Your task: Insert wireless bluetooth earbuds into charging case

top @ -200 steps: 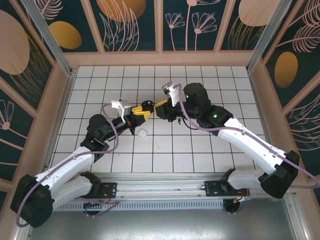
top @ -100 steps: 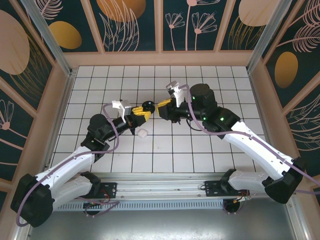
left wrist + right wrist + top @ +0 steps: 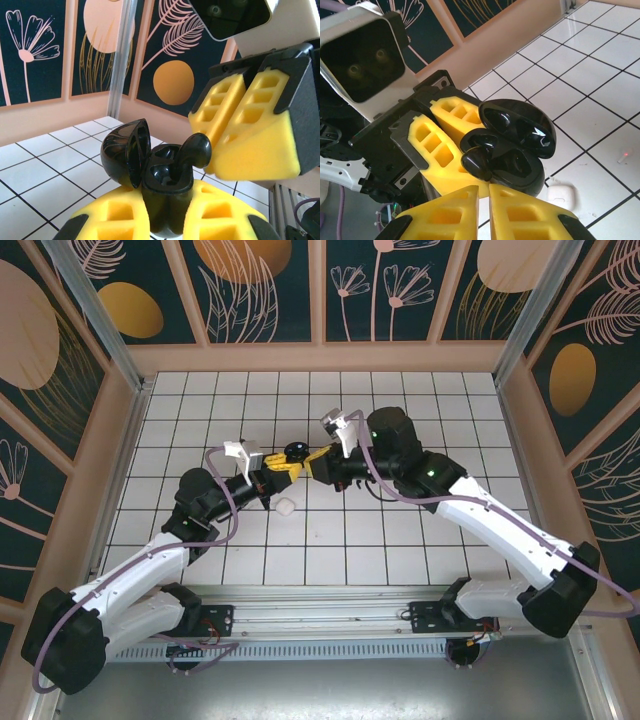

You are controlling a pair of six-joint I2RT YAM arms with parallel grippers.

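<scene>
My left gripper [image 3: 281,466] [image 3: 167,201] is shut on a black charging case [image 3: 294,451] [image 3: 167,185] [image 3: 540,172], held above the tiles with its lid [image 3: 122,150] swung open. A black earbud [image 3: 196,149] [image 3: 479,161] stands in one of the case's slots, its round head sticking up and out. My right gripper [image 3: 318,459] [image 3: 484,189] faces the case. Its yellow fingers [image 3: 250,135] are nearly together with nothing between them, and their tips are right at the earbud's head.
A small white case [image 3: 287,507] [image 3: 561,195] lies on the tiled floor [image 3: 400,530] just below the two grippers. Wooden walls with patterned panels close in the floor on three sides. Both arms reach in from the near edge.
The right gripper's fingers have drawn closer together, and its wrist has shifted slightly left toward the case. The left arm and the case have not moved.
</scene>
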